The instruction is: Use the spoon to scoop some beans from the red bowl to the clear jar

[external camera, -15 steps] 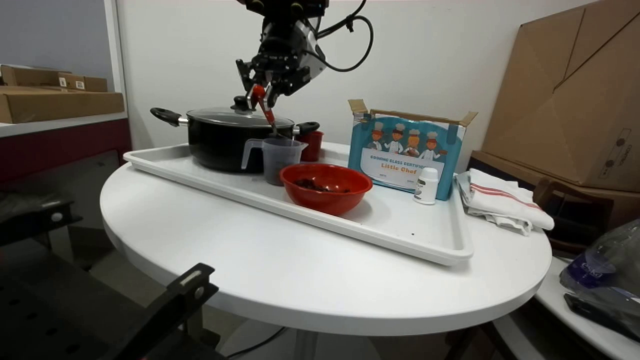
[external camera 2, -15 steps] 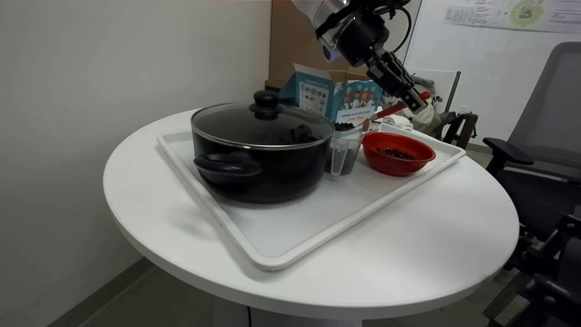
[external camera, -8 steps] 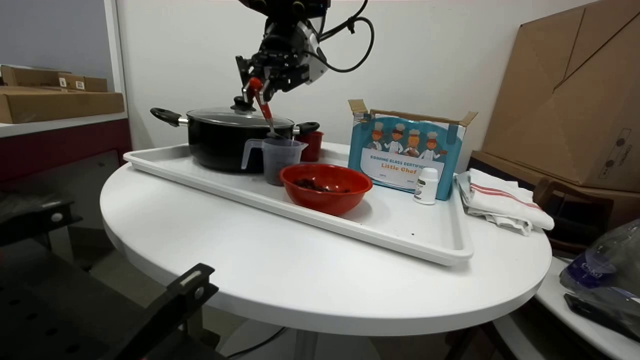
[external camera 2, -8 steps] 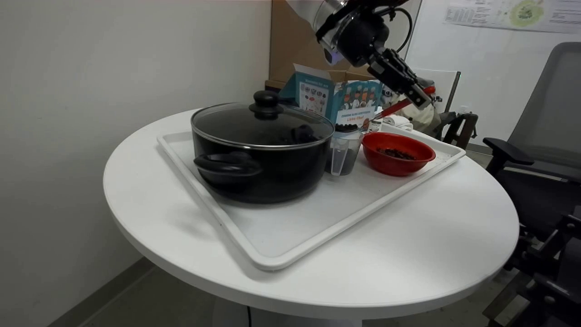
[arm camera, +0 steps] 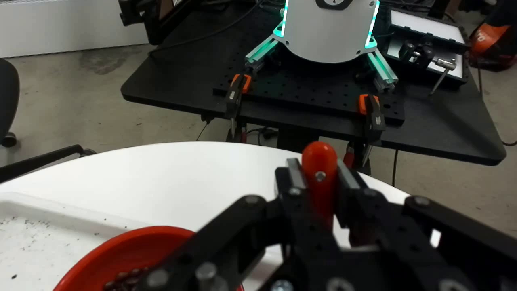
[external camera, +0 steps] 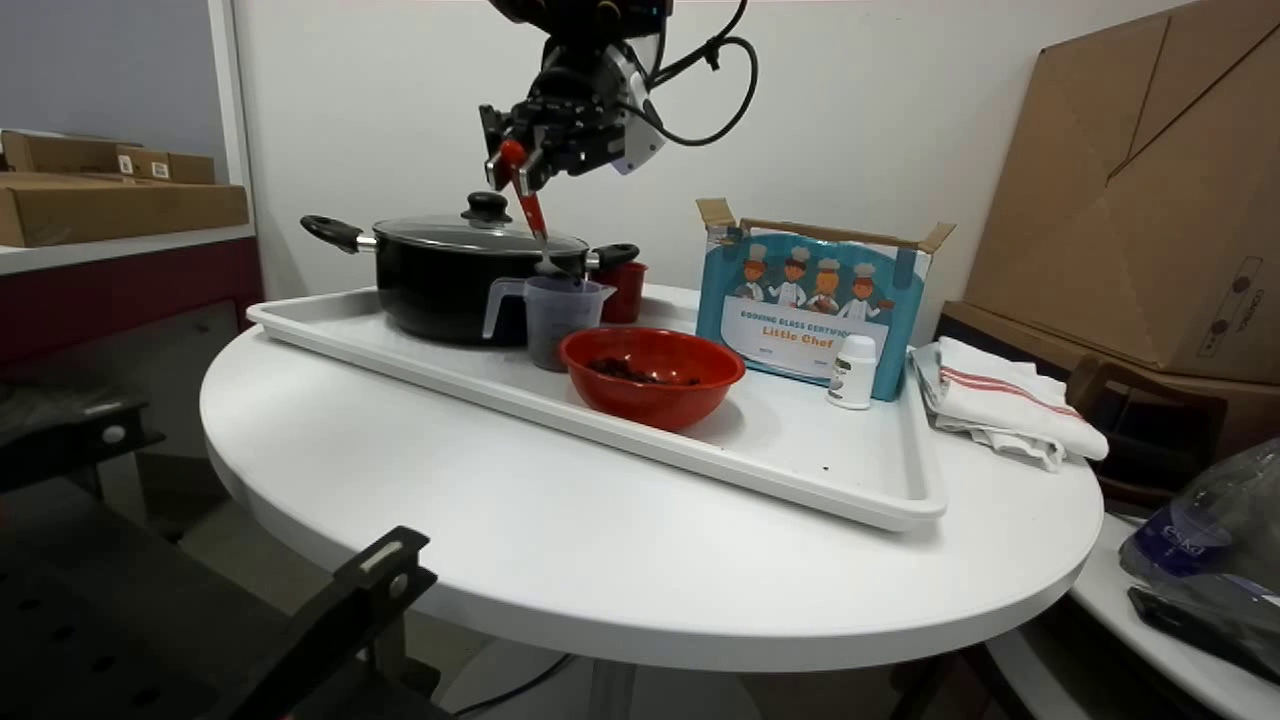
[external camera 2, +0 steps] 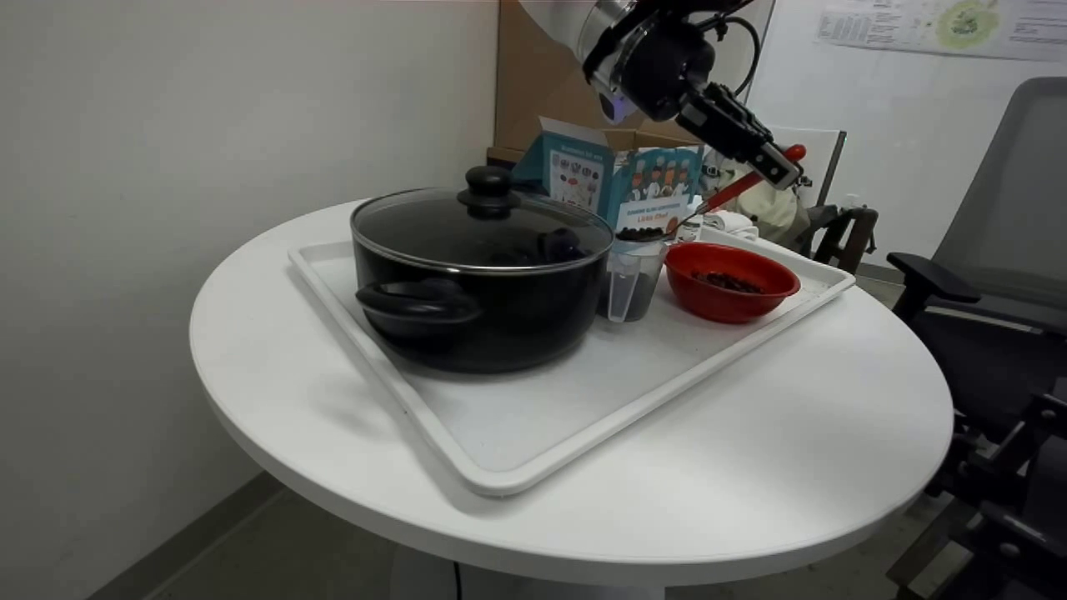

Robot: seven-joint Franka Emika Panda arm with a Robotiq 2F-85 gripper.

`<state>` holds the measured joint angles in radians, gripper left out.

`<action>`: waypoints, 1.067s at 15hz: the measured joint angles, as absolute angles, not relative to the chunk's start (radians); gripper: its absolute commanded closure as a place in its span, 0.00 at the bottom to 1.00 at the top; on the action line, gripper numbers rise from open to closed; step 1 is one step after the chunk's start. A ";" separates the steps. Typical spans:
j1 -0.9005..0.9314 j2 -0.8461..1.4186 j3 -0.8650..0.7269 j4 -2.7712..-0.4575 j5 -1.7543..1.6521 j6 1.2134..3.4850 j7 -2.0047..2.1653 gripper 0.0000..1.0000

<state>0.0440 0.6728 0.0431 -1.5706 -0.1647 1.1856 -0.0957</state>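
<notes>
1. Spoon (external camera 2: 730,192), its handle gripped in the closed jaws, sits steeper than a second ago, handle end higher in both exterior views.
2. Its heap of beans (external camera 2: 640,234) is over the mouth of the clear jar (external camera 2: 640,283), right of middle in an exterior view; contact with its rim is unclear.
3. Black pot (external camera 2: 517,317) stands just left of the jar, red bowl (external camera 2: 729,308) just right, both unmoved.
4. Tray rim (external camera: 790,482) passes just beside the bowl; below it, table (external camera: 560,540) spreads wide at lower middle.

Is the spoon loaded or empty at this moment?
Loaded: in an exterior view, dark beans are heaped on the end of the spoon, which appears just above the clear jar.
</notes>
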 measured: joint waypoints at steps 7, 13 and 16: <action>0.029 0.710 0.043 -1.516 -0.139 1.123 -0.099 0.91; 0.024 0.727 0.043 -1.478 -0.113 1.068 -0.111 0.91; 0.013 0.741 0.043 -1.454 -0.093 1.031 -0.124 0.91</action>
<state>0.0126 0.7407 0.0431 -1.4544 -0.0928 1.0313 -0.1244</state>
